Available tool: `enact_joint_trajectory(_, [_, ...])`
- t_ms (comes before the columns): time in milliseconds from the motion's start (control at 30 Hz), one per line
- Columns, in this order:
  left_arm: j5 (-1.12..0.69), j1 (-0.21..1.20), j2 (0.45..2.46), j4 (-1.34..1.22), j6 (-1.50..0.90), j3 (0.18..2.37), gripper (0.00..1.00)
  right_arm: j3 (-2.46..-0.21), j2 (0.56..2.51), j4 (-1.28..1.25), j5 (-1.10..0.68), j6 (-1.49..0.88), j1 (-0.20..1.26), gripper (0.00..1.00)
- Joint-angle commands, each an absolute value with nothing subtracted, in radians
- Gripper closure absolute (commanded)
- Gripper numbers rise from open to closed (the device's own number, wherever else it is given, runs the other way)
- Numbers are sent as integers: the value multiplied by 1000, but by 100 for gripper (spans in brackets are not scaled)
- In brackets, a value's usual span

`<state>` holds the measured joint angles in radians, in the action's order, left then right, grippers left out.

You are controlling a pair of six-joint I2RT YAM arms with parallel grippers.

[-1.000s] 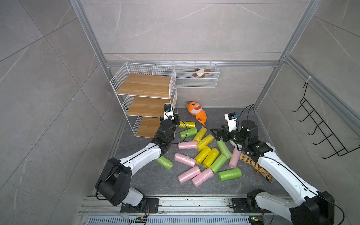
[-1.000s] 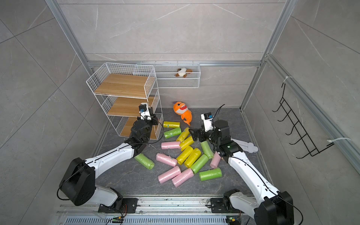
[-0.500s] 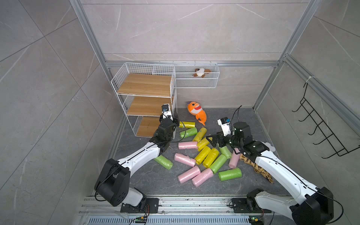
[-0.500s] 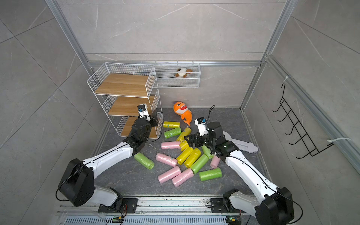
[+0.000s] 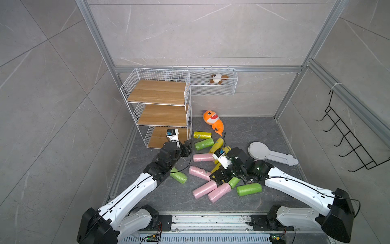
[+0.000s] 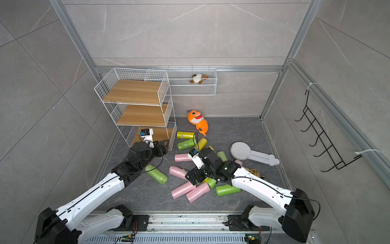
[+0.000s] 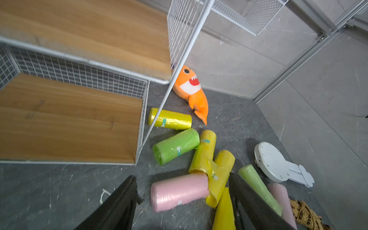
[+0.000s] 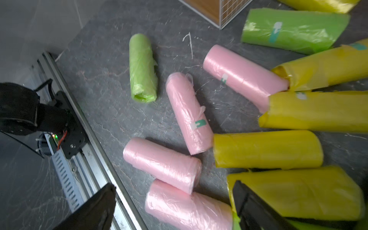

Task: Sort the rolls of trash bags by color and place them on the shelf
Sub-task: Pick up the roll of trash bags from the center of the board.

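Rolls of trash bags lie scattered on the dark floor in both top views: a yellow roll, a green roll and a pink roll near the shelf, whose three wooden boards are bare. My left gripper hovers open and empty by the shelf's lowest tier; in its wrist view the pink roll lies on the floor below the left gripper. My right gripper stands open over two pink rolls at the front, both fingers in the air above the rolls.
An orange plush shark lies by the back wall. A white wire basket on the wall holds a small plush toy. A flat white paddle-shaped object lies at the right, and a black hook rack hangs on the right wall.
The left gripper has opened from shut and drawn back from the shelf. The right arm has swung toward the front and left, down over the pink rolls.
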<state>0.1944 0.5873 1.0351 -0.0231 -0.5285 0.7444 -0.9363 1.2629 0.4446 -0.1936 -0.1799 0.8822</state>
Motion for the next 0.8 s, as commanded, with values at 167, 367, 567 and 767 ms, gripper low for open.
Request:
enact_joint_trajectory(167, [140,353,991,95,-593,707,23,-944,1526,-45,-135,-228,1059,5])
enact_joint_trajectory(367, [30,163,985,90,-625,708,22,-1061,1725,-122,-82,-238,1110,8])
enact_joint_trajectory(567, [-2,88,961,136,-607,759,20,-1199,1874,-68,-20,-228,1119,8])
enact_joint_trajectory(767, [5,56,942,162,-576,787,20,-1307,1995,-3,9,-226,1122,12])
